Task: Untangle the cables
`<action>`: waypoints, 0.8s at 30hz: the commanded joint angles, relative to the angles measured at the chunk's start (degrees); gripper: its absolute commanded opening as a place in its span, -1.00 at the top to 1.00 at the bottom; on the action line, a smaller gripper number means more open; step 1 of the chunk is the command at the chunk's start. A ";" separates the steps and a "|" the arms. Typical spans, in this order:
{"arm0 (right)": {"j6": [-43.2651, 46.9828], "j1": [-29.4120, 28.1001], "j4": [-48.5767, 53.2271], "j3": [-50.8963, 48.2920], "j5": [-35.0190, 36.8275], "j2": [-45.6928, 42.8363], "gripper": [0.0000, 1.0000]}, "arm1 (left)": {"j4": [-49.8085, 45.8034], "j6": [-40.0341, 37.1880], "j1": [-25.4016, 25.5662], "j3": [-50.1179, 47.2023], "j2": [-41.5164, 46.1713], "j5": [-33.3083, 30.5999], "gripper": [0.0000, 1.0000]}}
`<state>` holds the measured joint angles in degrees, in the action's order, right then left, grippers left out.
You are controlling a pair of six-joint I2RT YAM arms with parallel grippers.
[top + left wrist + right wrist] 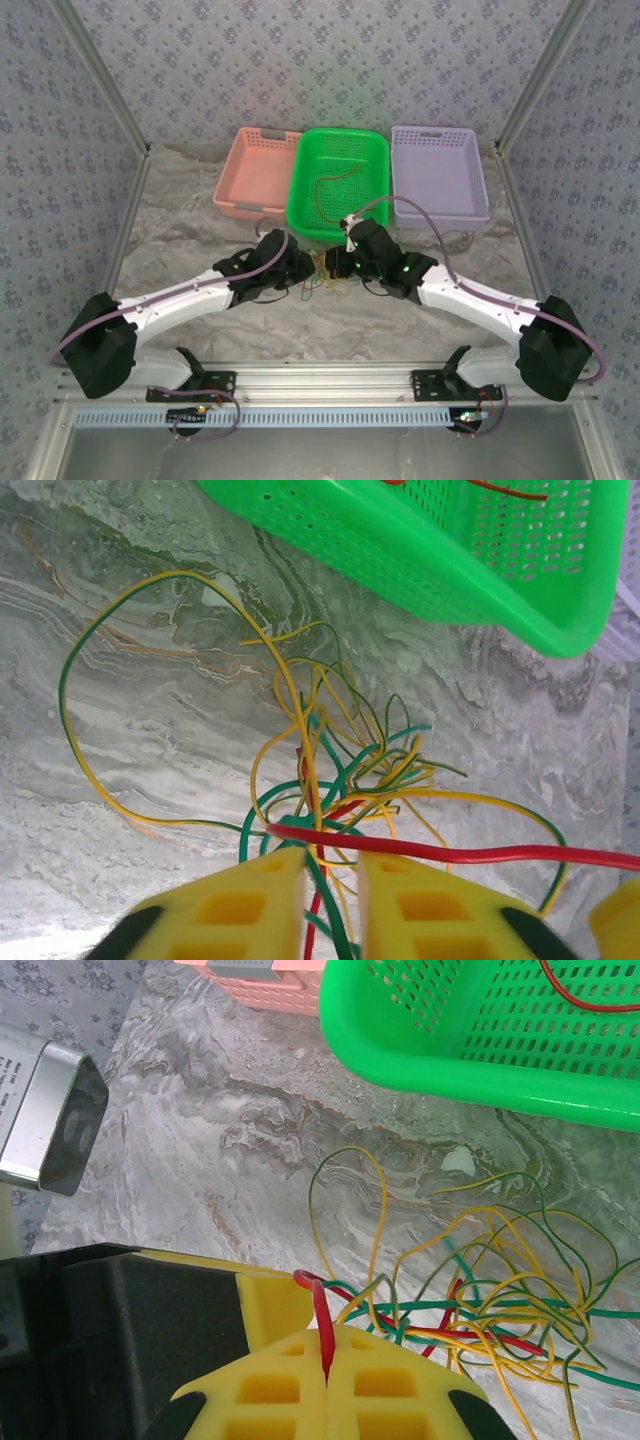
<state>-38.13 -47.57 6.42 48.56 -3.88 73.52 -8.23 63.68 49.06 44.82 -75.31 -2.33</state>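
A tangle of thin yellow, green, teal and red cables (pixel 325 280) lies on the marbled table in front of the green basket (pixel 300 195). In the left wrist view the tangle (pixel 350 770) spreads just ahead of my left gripper (pixel 332 865), which is open; green, red and yellow strands run loosely through the gap. A thick red cable (pixel 450 853) crosses in front of its fingertips. My right gripper (pixel 327 1360) is shut on the looped end of this red cable (pixel 322 1315), with the tangle (pixel 490 1300) to its right. Both grippers (pixel 300 272) (pixel 338 262) meet over the tangle.
The green basket (pixel 480 1050) holds a red-orange cable (pixel 335 185). A pink basket (pixel 255 170) stands to its left and a purple basket (pixel 438 170) to its right. The left arm's black body (pixel 120 1340) and grey camera (pixel 50 1125) sit close beside my right gripper.
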 commanded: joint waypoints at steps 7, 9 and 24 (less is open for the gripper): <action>0.29 1.55 0.56 -1.07 1.28 -3.55 1.00 | -3.96 -1.91 -0.51 -0.79 1.40 -4.21 1.00; 0.51 3.33 1.65 -1.18 0.66 -5.70 1.00 | -6.07 -2.58 -0.56 -1.95 2.52 -6.29 1.00; 3.78 22.52 12.47 1.69 -8.45 -20.16 1.00 | -13.05 -6.14 -9.62 -11.07 14.63 -8.15 1.00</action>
<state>-35.92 -27.57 15.92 48.23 -8.49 54.46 -17.82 59.53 40.60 33.82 -62.57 -8.78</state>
